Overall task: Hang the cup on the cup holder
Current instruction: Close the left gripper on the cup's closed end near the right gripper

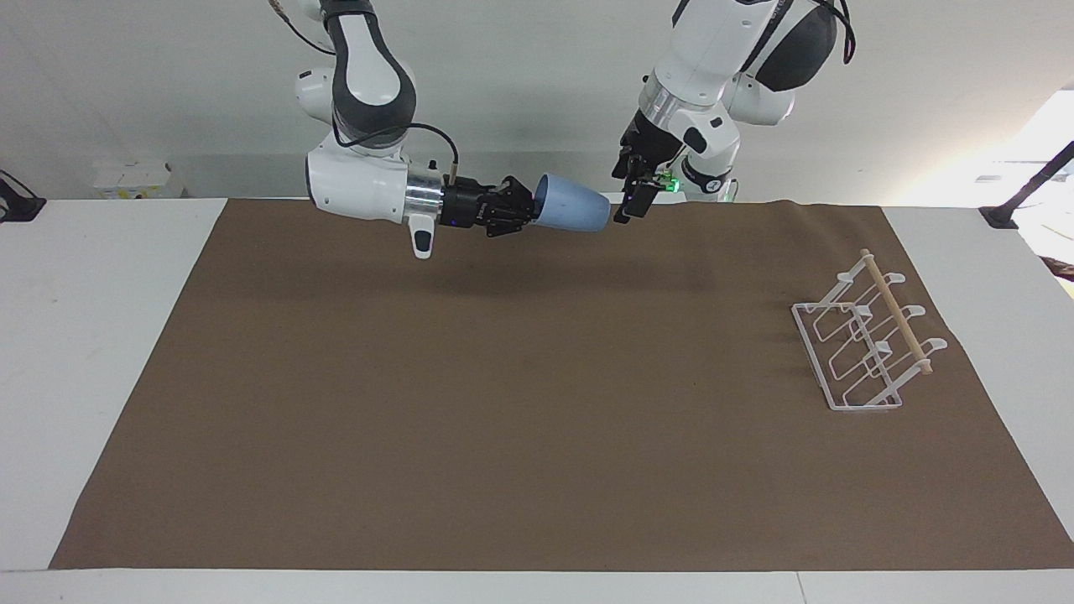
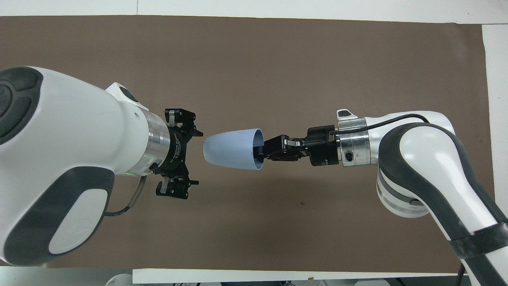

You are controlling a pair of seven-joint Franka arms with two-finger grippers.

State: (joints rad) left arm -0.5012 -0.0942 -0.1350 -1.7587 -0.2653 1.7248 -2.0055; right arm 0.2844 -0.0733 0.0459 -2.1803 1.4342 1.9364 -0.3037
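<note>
The light-blue cup [image 1: 572, 213] is held on its side in the air, base pointing toward the left arm's end; it also shows in the overhead view [image 2: 232, 149]. My right gripper [image 1: 527, 210] [image 2: 258, 153] is shut on the cup's rim, one finger inside it. My left gripper [image 1: 627, 208] [image 2: 193, 158] is open, level with the cup's base and a small gap from it, not touching. The white wire cup holder [image 1: 864, 348] with its wooden dowel stands on the mat at the left arm's end; in the overhead view my left arm hides it.
A brown mat [image 1: 503, 403] [image 2: 278, 59] covers most of the white table [image 1: 101, 335]. Both grippers hang over the middle of the mat, front to back. Nothing else stands on the mat.
</note>
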